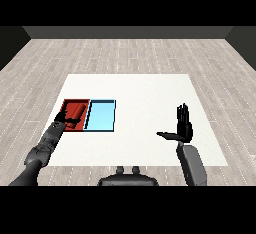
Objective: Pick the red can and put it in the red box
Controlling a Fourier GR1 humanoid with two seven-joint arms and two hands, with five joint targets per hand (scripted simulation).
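The red can (76, 111) lies tilted inside the red tray (83, 103) at the table's left. My left hand (63, 119) reaches over the tray's near left corner, its fingers curled round the can's lower end. The hand hides part of the can and of the tray floor. My right hand (184, 126) is held upright over the right half of the table, fingers straight and thumb stretched to the left, holding nothing.
A light blue tray (101, 116) lies right next to the red tray, on its right side. The white table (140, 93) ends beneath both forearms. Grey wooden floor surrounds it.
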